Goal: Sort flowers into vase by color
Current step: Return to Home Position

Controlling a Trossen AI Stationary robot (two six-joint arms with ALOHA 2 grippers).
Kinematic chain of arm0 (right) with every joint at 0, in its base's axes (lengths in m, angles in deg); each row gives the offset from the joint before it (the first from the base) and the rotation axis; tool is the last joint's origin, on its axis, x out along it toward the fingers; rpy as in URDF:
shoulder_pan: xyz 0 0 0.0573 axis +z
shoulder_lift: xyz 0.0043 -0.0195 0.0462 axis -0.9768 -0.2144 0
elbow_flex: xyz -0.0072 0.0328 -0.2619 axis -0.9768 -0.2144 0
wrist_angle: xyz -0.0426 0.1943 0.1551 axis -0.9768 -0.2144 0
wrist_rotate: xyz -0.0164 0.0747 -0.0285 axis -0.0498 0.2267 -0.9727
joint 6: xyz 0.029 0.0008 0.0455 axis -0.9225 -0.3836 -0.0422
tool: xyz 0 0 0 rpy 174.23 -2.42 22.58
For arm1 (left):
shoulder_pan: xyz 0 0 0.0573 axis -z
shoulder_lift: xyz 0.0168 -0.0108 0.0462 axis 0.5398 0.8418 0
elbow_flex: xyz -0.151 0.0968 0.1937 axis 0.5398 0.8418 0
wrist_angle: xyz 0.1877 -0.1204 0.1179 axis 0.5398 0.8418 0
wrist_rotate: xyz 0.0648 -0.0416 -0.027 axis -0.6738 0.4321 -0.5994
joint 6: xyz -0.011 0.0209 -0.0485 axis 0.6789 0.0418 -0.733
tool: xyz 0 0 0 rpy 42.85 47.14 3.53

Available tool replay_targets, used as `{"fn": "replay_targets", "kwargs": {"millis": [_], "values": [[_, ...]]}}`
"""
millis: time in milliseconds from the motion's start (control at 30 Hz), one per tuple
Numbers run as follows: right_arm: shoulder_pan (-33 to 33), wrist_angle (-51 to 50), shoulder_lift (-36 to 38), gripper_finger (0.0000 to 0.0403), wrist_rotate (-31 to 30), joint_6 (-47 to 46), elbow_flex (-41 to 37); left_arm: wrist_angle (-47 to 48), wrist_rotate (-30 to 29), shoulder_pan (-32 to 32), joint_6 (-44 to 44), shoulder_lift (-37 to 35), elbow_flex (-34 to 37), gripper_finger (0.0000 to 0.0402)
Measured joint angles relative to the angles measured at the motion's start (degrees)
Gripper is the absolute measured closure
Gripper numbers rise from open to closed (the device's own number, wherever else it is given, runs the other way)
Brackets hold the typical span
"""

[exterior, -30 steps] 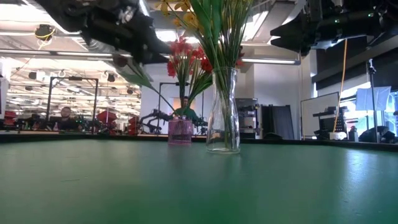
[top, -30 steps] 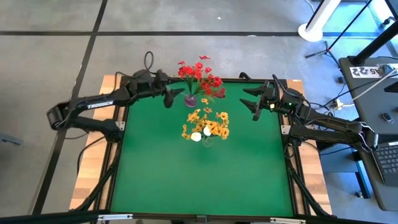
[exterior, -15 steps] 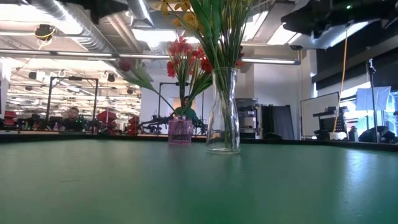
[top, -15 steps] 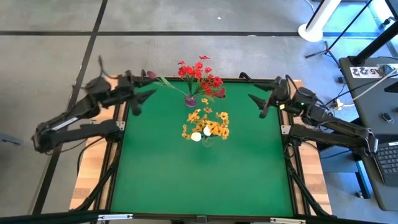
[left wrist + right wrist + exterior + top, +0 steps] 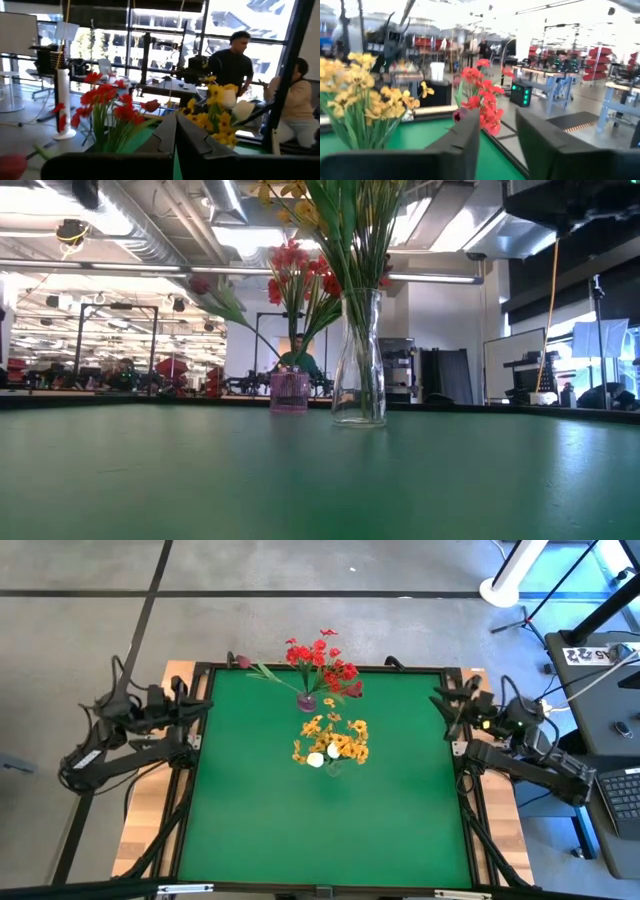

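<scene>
Red flowers (image 5: 322,664) stand in a small purple vase (image 5: 290,392) at the table's far middle. A dark maroon bud (image 5: 243,661) on a long stem leans out of that vase toward the far left. Yellow-orange flowers (image 5: 340,740) and white tulip buds (image 5: 316,759) stand in a clear glass vase (image 5: 360,360) nearer the middle. My left gripper (image 5: 175,134) is shut on nothing at the table's left edge (image 5: 200,706). My right gripper (image 5: 498,137) stands open and empty at the right edge (image 5: 447,704).
The green mat (image 5: 300,830) lies bare on its near half. A black frame rims the table. People sit and stand at desks in the room beyond, as both wrist views show. A laptop and cables lie off the table's right side.
My left gripper has drawn back from the purple vase to the table's left edge, and its fingers, apart before, lie together now. My right gripper has drawn back toward the right edge. The maroon bud stays leaning out of the purple vase.
</scene>
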Motion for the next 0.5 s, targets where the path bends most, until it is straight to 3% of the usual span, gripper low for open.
{"fn": "replay_targets", "kwargs": {"millis": [133,267,367,500], "values": [[0.0,-0.2,6.7,0.0335,-2.5,-2.4,-5.1,-0.1,-2.9,0.0,0.0,-5.8,5.5,0.0399],[0.1,0.5,9.6,0.0387,-2.9,-3.0,-9.2,-1.5,-4.1,0.0,-0.1,-4.7,9.1,0.0400],[0.0,0.7,9.2,0.0397,-2.0,-3.9,-11.7,-7.0,-2.0,0.0,-0.2,-3.5,11.5,0.0400],[0.0,4.4,9.6,0.0383,-1.0,-6.1,-16.4,-16.9,-2.4,0.0,-2.4,-3.4,17.7,0.0401]]}}
